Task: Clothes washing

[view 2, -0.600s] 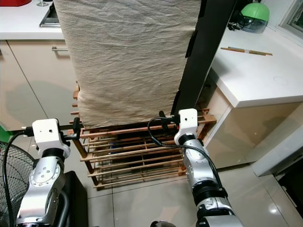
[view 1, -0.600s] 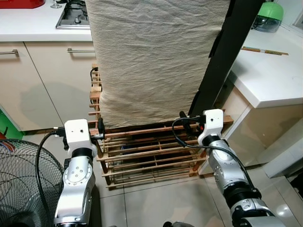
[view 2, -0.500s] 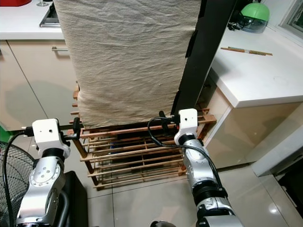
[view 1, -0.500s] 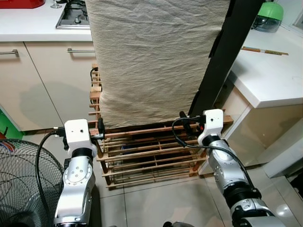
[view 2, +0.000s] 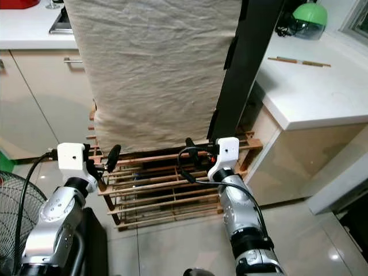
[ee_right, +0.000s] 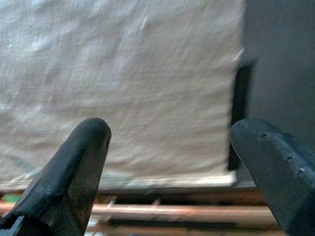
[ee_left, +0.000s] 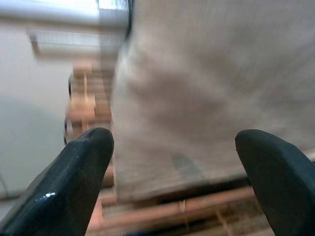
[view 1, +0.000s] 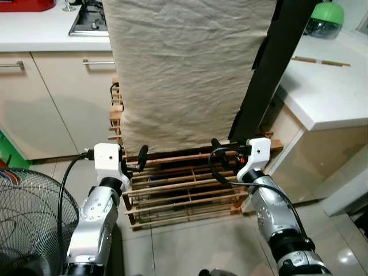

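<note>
A large beige cloth (view 1: 190,69) hangs down in front of me, and its lower hem ends just above a wooden slatted rack (view 1: 184,190). My left gripper (view 1: 135,163) is open just below the hem's left corner, clear of the fabric. In the left wrist view the left gripper (ee_left: 172,167) has its fingers spread wide, with the blurred cloth (ee_left: 211,98) ahead. My right gripper (view 1: 221,154) is open under the hem's right corner. In the right wrist view the right gripper (ee_right: 172,162) also has nothing between its fingers, and the cloth (ee_right: 123,83) lies just beyond them.
A black post (view 1: 276,63) leans along the cloth's right side. A white counter (view 1: 328,86) with chopsticks (view 1: 321,61) and a green appliance (view 1: 328,20) stands on the right. Cabinets (view 1: 52,98) and a stove (view 1: 89,20) are at the left, a floor fan (view 1: 29,218) at the lower left.
Both arms have moved inward toward the cloth's lower hem; the left gripper shifted right and the right gripper shifted slightly left. The cloth hangs as before.
</note>
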Controlling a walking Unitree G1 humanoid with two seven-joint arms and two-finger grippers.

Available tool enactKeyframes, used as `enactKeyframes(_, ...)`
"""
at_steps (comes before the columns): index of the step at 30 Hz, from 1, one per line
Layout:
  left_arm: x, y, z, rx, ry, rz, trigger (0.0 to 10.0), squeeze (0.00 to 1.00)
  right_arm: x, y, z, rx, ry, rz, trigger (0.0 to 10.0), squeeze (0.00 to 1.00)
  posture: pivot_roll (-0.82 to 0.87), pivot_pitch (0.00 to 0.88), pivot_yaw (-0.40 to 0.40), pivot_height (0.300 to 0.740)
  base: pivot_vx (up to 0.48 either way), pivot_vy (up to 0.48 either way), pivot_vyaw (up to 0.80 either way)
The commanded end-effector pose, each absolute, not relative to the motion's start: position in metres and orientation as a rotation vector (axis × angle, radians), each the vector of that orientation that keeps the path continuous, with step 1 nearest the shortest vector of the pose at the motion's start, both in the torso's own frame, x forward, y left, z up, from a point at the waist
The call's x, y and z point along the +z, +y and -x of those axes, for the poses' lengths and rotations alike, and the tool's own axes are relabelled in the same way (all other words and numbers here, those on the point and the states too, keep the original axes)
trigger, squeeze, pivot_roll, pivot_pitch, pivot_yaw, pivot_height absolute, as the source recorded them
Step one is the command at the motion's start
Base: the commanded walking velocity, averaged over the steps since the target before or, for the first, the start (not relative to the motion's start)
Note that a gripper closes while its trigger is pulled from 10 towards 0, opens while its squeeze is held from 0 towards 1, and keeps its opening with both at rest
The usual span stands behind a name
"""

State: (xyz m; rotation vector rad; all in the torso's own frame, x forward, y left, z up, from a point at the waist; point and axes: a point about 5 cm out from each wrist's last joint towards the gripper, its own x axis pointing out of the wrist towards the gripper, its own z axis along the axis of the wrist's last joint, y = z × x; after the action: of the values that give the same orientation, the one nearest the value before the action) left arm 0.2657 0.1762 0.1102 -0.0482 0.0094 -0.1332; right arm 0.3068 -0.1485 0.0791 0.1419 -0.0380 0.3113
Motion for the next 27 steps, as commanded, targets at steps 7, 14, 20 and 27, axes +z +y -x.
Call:
enactKeyframes(7,0.103,0.176,-0.218,-0.206,-0.033,0.062,10.0,0.00,0.065,-0.194,-0.268,0.254,-0.057,-0.089,10.0,0.00,-0.02,0.000,-0.039,0.740,0.000,0.000,0.00)
enactKeyframes(14,0.098,0.176,-0.220,-0.171,-0.011,0.050,10.0,0.00,0.064,-0.176,-0.276,0.263,-0.008,-0.121,10.0,0.00,-0.02,0.000,-0.044,0.740,0.000,0.000,0.00)
enactKeyframes(20,0.102,0.175,-0.238,-0.148,-0.029,0.025,10.0,0.00,0.077,-0.152,-0.296,0.314,-0.024,-0.129,10.0,0.00,-0.03,0.000,-0.048,0.740,0.000,0.000,0.00)
enactKeyframes(27,0.099,0.166,-0.243,-0.164,-0.030,0.017,10.0,0.00,0.078,-0.152,-0.299,0.305,-0.012,-0.093,10.0,0.00,-0.03,0.000,-0.046,0.740,0.000,0.000,0.00)
